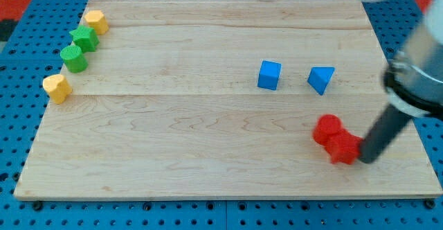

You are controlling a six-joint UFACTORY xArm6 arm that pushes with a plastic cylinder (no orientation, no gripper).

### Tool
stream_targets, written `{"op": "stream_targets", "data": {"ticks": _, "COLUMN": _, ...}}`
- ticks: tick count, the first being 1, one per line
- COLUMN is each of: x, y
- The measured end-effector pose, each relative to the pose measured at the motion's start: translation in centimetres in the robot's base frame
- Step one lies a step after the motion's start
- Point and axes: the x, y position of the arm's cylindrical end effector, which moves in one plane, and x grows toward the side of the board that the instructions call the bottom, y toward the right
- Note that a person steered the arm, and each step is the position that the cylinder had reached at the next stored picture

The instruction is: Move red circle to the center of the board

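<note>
Taking the blue cube as landmark: far to its left, along the table's left edge, sit a yellow block, a green block, a second green block and another yellow block. None of these matters to the move. Just to the cube's right lies a blue triangle.

Below and to the right of the cube are two red blocks touching each other. The upper-left one looks like the red circle, though its outline is hard to make out; the other red block sits at its lower right.

There is no hand on this arm, so nothing to spread or pinch; my tip rests against the right side of the lower red block, on the far side from the circle.

The board's centre lies left of the cube and slightly below it, so from the tip the circle is up and to the left, roughly on the line toward the centre. I judge a push leftward would drive both red blocks together unless the tip goes round to reach the circle alone.
</note>
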Motion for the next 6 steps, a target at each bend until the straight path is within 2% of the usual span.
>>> {"op": "stream_targets", "data": {"ticks": 2, "x": -6.0, "y": -9.3}}
{"op": "stream_targets", "data": {"ticks": 4, "x": -7.9, "y": -5.1}}
{"op": "stream_targets", "data": {"ticks": 5, "x": -9.8, "y": -6.1}}
{"op": "stream_targets", "data": {"ticks": 6, "x": -9.9, "y": -11.4}}
